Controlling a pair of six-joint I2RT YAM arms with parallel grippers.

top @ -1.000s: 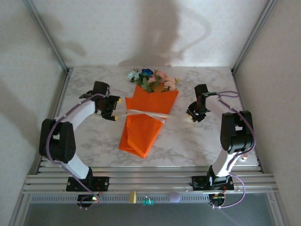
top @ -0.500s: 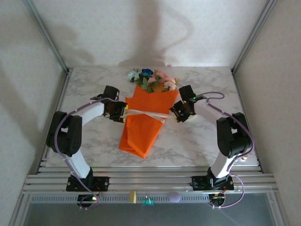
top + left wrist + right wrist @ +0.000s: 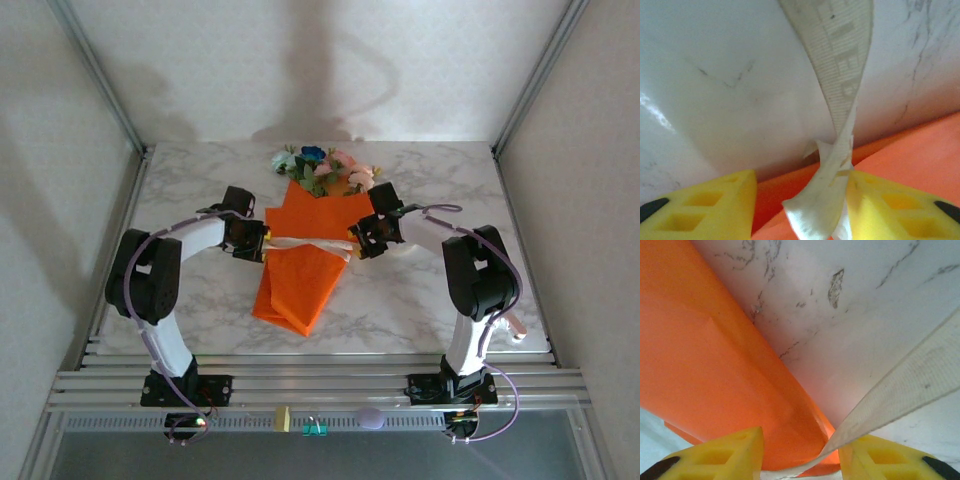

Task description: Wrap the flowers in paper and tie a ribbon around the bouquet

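Left gripper (image 3: 262,240): set at the left edge of the cone, jaws apart, yellow fingers (image 3: 705,205) on either side of a twisted end of the ribbon (image 3: 840,65), which stands in the gap close to one finger but is not pinched. Right gripper (image 3: 357,243): mirrored at the right edge, jaws likewise apart, with the other ribbon end running flat between its fingers (image 3: 720,455) and free of both. Ribbon, remainder: a cream band lying across the middle of the cone from one gripper to the other. Paper (image 3: 305,270): bright orange, folded into a cone, its edges just under both sets of fingers. Flowers (image 3: 325,168): pink, white and blue heads at the wide far end of the cone. Bouquet: flat on the marble table (image 3: 420,290), between the arms, narrow end toward the bases. Stage, as judged: wrapping done, tying at the point of taking up both ends. Hazards: the left end is twisted and sits off-centre, so jaws meeting there may catch only its edge and let it slip free; either gripper is low enough to nip paper with the ribbon and crease or tear the thin sheet; an uneven pull could drag the light bouquet sideways or loosen the fold; a slack band could slide down toward the narrow end.
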